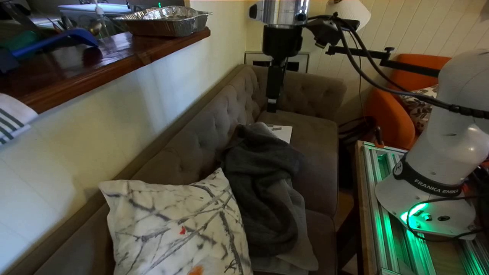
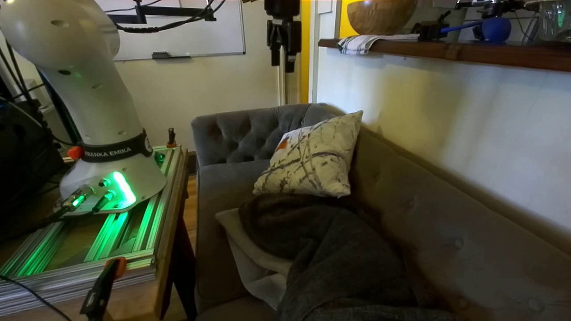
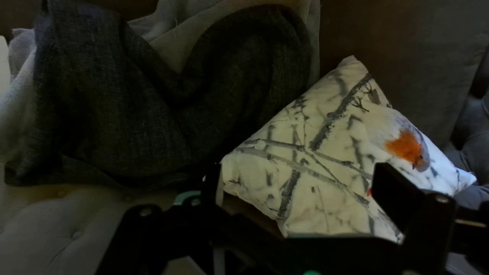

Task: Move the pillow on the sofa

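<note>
The pillow is white with a branch print and an orange patch; it leans against the sofa back in both exterior views (image 1: 175, 229) (image 2: 312, 156). The grey-brown sofa (image 1: 313, 152) (image 2: 232, 183) has a tufted back. My gripper (image 1: 272, 107) (image 2: 283, 66) is in the air above the sofa, apart from the pillow. In the wrist view the gripper (image 3: 301, 181) is open with nothing between its fingers, and the pillow (image 3: 321, 152) shows beyond them. The fingers and gripper body hide part of the pillow's lower edge there.
A dark grey blanket (image 1: 263, 183) (image 2: 348, 249) (image 3: 114, 95) lies crumpled beside the pillow. A white sheet (image 1: 283, 133) lies behind it. A wooden ledge (image 1: 133, 57) with a foil tray (image 1: 172, 25) overhangs the sofa back. The arm's table (image 1: 361, 214) stands along the sofa's front.
</note>
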`<state>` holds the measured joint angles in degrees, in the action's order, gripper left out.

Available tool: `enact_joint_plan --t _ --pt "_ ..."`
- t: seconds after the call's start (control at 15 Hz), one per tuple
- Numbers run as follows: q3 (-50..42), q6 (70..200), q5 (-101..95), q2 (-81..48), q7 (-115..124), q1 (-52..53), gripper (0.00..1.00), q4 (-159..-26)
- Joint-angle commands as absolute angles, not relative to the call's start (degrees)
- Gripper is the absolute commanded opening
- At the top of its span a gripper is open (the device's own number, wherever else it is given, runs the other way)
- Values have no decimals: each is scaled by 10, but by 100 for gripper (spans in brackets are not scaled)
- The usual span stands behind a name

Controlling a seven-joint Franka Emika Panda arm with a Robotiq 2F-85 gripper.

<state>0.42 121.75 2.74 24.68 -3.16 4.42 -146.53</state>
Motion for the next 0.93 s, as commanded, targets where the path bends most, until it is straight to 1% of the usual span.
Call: enact_joint_plan --t 0.0,0.33,0.4,0.53,0.67,0.73,0.8,0.87 --pt "5 1270 33 190 -58 48 100 -1442" --pt "-33 1419 90 82 -238 77 100 -1406" --pt "-64 1442 112 59 -278 110 100 -1398" --pt "-102 1456 162 20 -362 155 100 -1383" --pt "-118 1462 234 -15 -447 186 100 -1368" --pt "-114 1456 272 -35 -489 190 100 -1355" --pt "-47 1445 310 -55 -530 130 100 -1342" --pt "-32 1433 342 -76 -570 119 100 -1325"
